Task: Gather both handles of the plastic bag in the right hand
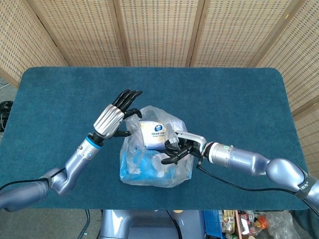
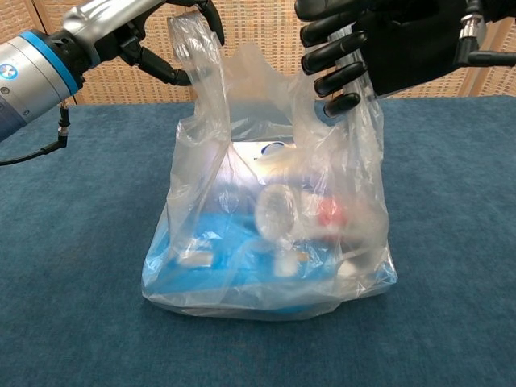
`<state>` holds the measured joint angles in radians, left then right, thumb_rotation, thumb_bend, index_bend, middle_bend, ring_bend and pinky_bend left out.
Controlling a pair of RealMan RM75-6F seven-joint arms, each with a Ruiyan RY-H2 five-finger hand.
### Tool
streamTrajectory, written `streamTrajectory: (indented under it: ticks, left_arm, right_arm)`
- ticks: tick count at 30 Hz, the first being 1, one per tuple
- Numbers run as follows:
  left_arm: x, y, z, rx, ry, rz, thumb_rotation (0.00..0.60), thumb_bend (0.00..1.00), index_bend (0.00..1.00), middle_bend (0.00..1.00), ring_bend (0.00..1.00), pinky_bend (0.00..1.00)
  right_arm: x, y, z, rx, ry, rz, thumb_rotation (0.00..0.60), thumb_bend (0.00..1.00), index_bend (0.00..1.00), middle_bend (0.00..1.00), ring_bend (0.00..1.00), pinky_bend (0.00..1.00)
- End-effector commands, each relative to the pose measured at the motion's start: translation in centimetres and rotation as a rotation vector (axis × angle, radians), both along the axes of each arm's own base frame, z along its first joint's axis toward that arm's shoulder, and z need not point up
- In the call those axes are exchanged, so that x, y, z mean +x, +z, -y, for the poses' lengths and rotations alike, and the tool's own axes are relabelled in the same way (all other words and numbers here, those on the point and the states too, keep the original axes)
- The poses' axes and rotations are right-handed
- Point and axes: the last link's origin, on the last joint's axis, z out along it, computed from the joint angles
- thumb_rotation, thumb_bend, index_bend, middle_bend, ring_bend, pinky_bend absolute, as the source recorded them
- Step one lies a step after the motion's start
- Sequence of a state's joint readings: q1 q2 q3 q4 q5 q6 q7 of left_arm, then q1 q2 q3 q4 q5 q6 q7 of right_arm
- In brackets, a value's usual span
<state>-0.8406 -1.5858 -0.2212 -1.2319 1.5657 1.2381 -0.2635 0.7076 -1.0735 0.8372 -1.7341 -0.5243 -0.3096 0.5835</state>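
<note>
A clear plastic bag [image 2: 266, 242] [image 1: 155, 159] with blue and white packets inside stands on the blue table [image 1: 224, 94]. My left hand [image 1: 113, 117] [image 2: 133, 32] pinches the bag's left handle [image 2: 193, 56] and holds it up, other fingers spread. My right hand [image 1: 180, 147] [image 2: 379, 44] grips the right handle [image 2: 334, 113] at the bag's top right, fingers curled on the plastic. In the chest view the two handles stand apart, with the bag's mouth open between them.
Woven folding screens [image 1: 159, 30] stand behind the table. The table's front edge [image 1: 149, 206] lies close under the bag. Bare blue cloth spreads to the left, right and back of the bag.
</note>
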Motion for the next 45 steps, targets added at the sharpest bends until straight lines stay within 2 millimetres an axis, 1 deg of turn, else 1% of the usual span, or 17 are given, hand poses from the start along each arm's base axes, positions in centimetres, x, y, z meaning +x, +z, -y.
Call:
streamTrajectory:
  ticks: [1,4,8,11,14,18,22,24,27,31,34,38,41,44,45]
  left_arm:
    - [0.6,0.1,-0.1,-0.011,0.011,0.050,0.600,0.32,0.47,0.00,0.00,0.00]
    - [0.9,0.2,-0.1,-0.008,0.015,0.079,0.600,0.32,0.50,0.00,0.00,0.00]
    - [1.6,0.6,-0.1,0.019,0.004,0.178,0.600,0.32,0.55,0.00,0.00,0.00]
    - [2.4,0.8,-0.1,0.036,0.002,0.323,0.600,0.32,0.56,0.00,0.00,0.00]
    - [2.7,0.5,-0.3,0.044,0.002,0.367,0.600,0.32,0.54,0.00,0.00,0.00]
    - [3.2,0.5,-0.7,0.065,-0.007,0.411,0.600,0.31,0.45,0.00,0.00,0.00]
    - [3.6,0.8,-1.0,0.077,-0.006,0.452,0.600,0.29,0.29,0.00,0.00,0.00]
    - [3.7,1.1,-1.1,0.086,-0.015,0.458,0.600,0.27,0.20,0.00,0.00,0.00]
    - [4.0,2.3,-1.1,0.138,-0.066,0.430,0.600,0.25,0.12,0.00,0.00,0.00]
    - [4.3,4.2,-0.9,0.230,-0.154,0.337,0.600,0.23,0.09,0.00,0.00,0.00]
    - [4.4,5.1,-0.6,0.282,-0.210,0.267,0.600,0.22,0.07,0.00,0.00,0.00]
    - [4.7,5.5,-0.2,0.320,-0.259,0.185,0.600,0.21,0.05,0.00,0.00,0.00]
    - [4.9,5.6,0.1,0.322,-0.272,0.171,0.600,0.21,0.05,0.00,0.00,0.00]
    - [5.4,5.9,0.4,0.342,-0.296,0.148,0.600,0.21,0.05,0.00,0.00,0.00]
    - [5.6,6.0,0.4,0.352,-0.304,0.137,0.600,0.21,0.05,0.00,0.00,0.00]
  right_arm:
    - [0.0,0.0,0.0,-0.001,0.000,-0.001,0.600,0.00,0.88,0.85,0.76,0.65]
    - [0.1,0.1,-0.1,-0.001,0.001,-0.002,0.600,0.00,0.88,0.85,0.76,0.65]
    - [0.1,0.1,-0.1,0.000,0.000,-0.001,0.600,0.00,0.88,0.85,0.76,0.65]
    - [0.1,0.0,-0.3,0.004,0.000,0.003,0.600,0.00,0.88,0.85,0.76,0.65]
    - [0.1,0.0,-0.4,0.006,0.002,0.004,0.600,0.00,0.88,0.85,0.76,0.65]
    - [0.1,-0.1,-0.5,0.009,0.004,0.004,0.600,0.00,0.88,0.85,0.76,0.65]
    - [0.1,-0.2,-0.6,0.012,0.004,0.004,0.600,0.00,0.88,0.85,0.76,0.65]
    - [0.1,-0.3,-0.5,0.011,0.002,0.003,0.600,0.00,0.88,0.85,0.76,0.64]
    - [0.0,-0.3,-0.1,-0.016,-0.016,0.012,0.600,0.00,0.88,0.85,0.75,0.63]
    - [0.0,-0.3,0.6,-0.102,-0.094,0.068,0.600,0.00,0.87,0.85,0.73,0.61]
    - [0.1,-0.3,0.7,-0.131,-0.123,0.090,0.600,0.00,0.86,0.85,0.72,0.59]
    - [0.5,-0.4,0.5,-0.157,-0.168,0.135,0.600,0.00,0.84,0.83,0.70,0.55]
    - [0.9,-0.5,0.3,-0.159,-0.191,0.166,0.600,0.00,0.81,0.81,0.67,0.52]
    - [1.3,-0.6,0.0,-0.158,-0.206,0.191,0.600,0.00,0.77,0.77,0.61,0.48]
    - [1.4,-0.7,-0.1,-0.160,-0.207,0.192,0.600,0.00,0.74,0.75,0.57,0.46]
